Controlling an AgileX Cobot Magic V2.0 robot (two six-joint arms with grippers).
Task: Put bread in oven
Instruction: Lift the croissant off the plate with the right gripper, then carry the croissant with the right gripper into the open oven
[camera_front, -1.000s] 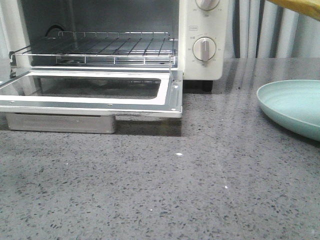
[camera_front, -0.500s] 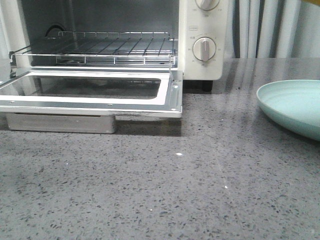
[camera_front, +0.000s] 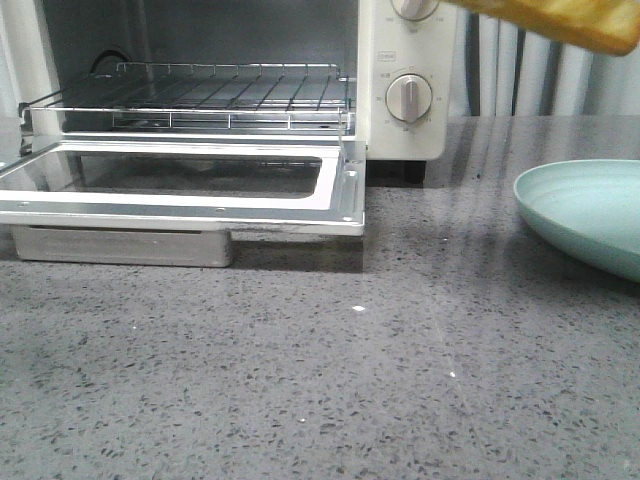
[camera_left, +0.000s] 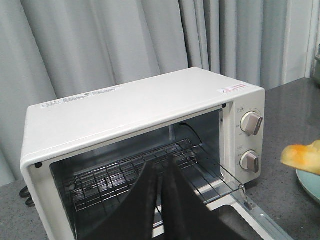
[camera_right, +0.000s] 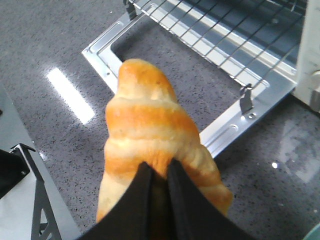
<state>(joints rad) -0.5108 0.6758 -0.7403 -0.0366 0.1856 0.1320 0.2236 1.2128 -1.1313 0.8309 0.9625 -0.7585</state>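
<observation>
My right gripper (camera_right: 159, 172) jaws are pinching narrow on the bread (camera_right: 156, 135), gripping it across its width near the middle, carrying it in the air. My left gripper (camera_left: 161, 172) is hanging up high and back from the oven (camera_left: 135, 107) mouth, jaws pressed together, holding nothing.

Bread location: airborne, over the grey bench (camera_front: 330, 380) just off the corner of the dropped oven door (camera_right: 227, 131); in the front view only a slice of it is showing at the top right, above the pale green plate (camera_front: 590, 210) and right of the dial knobs (camera_front: 408, 98). Not in the oven yet.

Long axis: in the right wrist view it is running straight out ahead of my jaws, one tapered end leading and pointing toward the door frame, the other end tucked back under my fingers. In the front view it is sloping down to the right, so not level.

Doing the carry well, my judgement: I am needing to travel left across the door and keep high enough to clear the door edge and the front lip of the wire rack (camera_front: 215, 92). Levelling the roll before going in would help. Leading with the tapered end or swinging it parallel to the rack front both look feasible; the opening looks wide. Squeeze stays light, soft crust is denting easily. My left arm is sitting up high and back from the opening, so no need to clear it out first.
</observation>
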